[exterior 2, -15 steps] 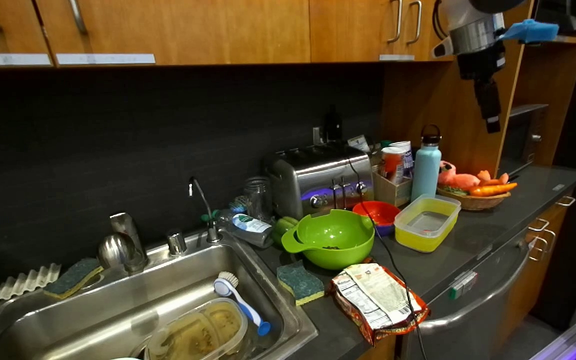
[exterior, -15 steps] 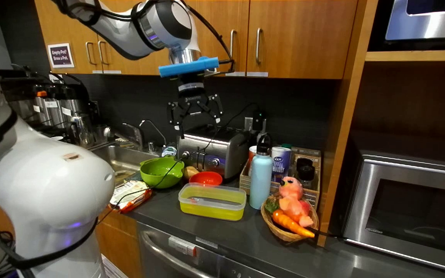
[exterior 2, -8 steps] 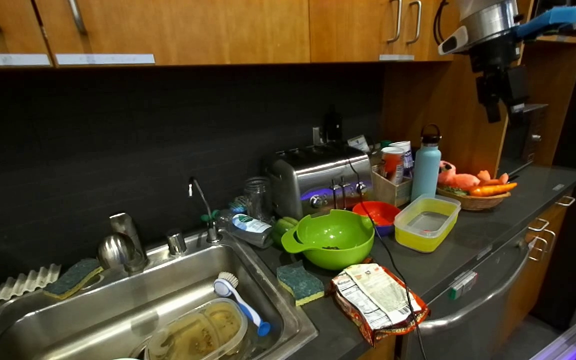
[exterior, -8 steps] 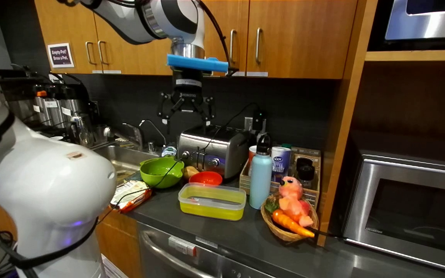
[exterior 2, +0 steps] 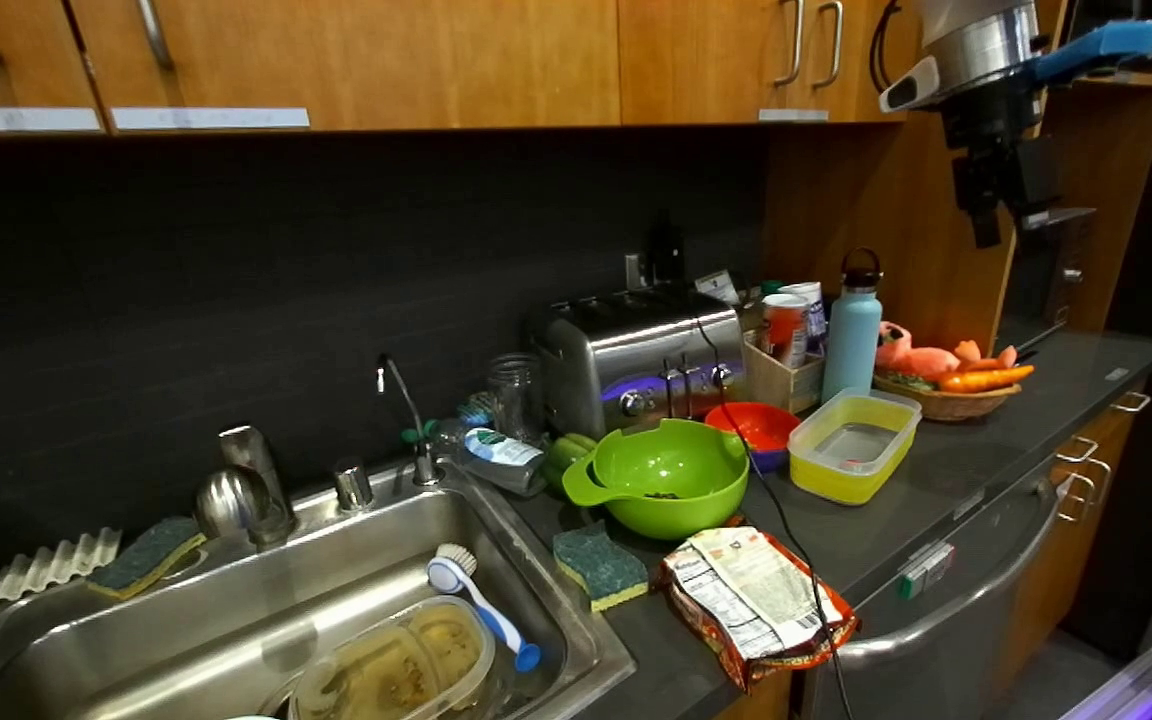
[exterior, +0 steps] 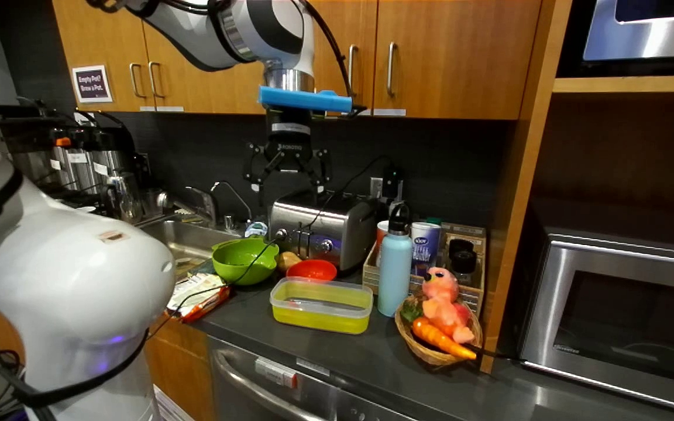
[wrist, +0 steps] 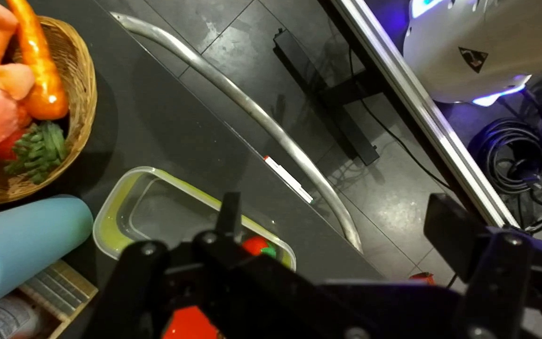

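Note:
My gripper (exterior: 288, 190) hangs open and empty, pointing down, high above the counter. It shows in an exterior view (exterior 2: 1012, 226) at the upper right, and its spread fingers show in the wrist view (wrist: 341, 226). It touches nothing. Below it are a clear-rimmed yellow container (exterior: 321, 320), a red bowl (exterior: 312, 271) and a green bowl (exterior: 242, 266). In the wrist view the container (wrist: 111, 230) is partly behind one finger and holds a small red and green item (wrist: 255, 245). A light blue bottle (exterior: 395, 280) stands beside the container.
A wicker basket (exterior: 416, 348) holds a pink plush toy (exterior: 443, 295) and an orange carrot (exterior: 439, 339). A toaster (exterior: 325, 228) stands behind the bowls. A sink (exterior 2: 236, 640), a red-edged food packet (exterior 2: 761, 590), a loose black cable (exterior 2: 781, 510) and upper cabinets (exterior: 454, 58) are around.
The gripper has turned and levelled from a tilt, shifting a little. In the last half second it has moved only slightly. The fingers stay open and the counter objects have not moved.

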